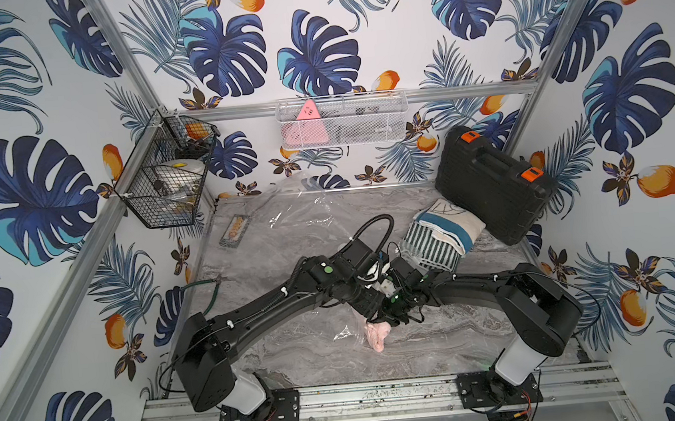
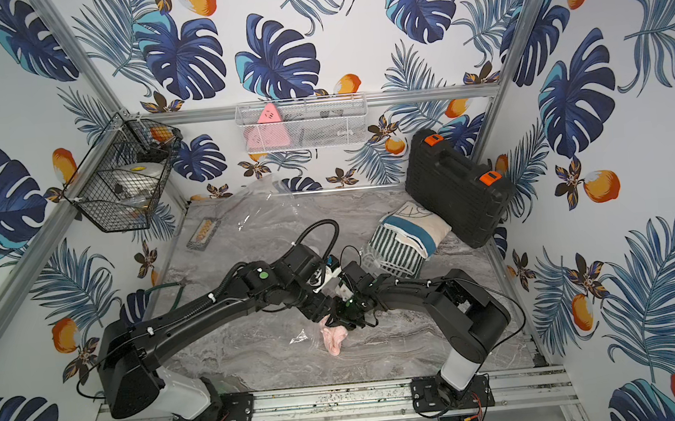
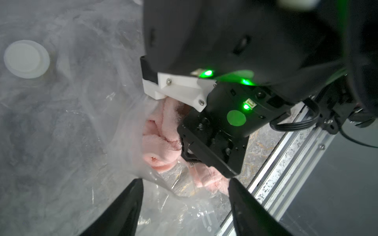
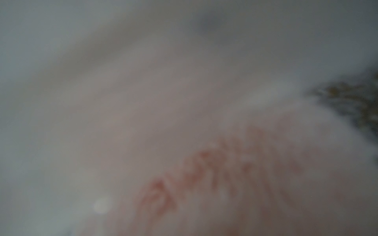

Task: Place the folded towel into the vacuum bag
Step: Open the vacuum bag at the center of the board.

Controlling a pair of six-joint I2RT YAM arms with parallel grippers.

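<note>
Risking the pink towel [image 3: 161, 143] snagging at the vacuum bag [image 3: 86, 126] mouth, half in: left gripper [image 3: 185, 190] jaws spread w/ nothing held, right gripper buried in towel, jaws can't tell.

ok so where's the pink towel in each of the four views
Top view: pink towel low centre, on the marble table under the two crossed wrists.
Top view: same place.
Left wrist: centre, behind clear vacuum bag film.
Right wrist: a pink blur, too close to make out.
Shared landmark: right arm's wrist directly over the towel.
</note>
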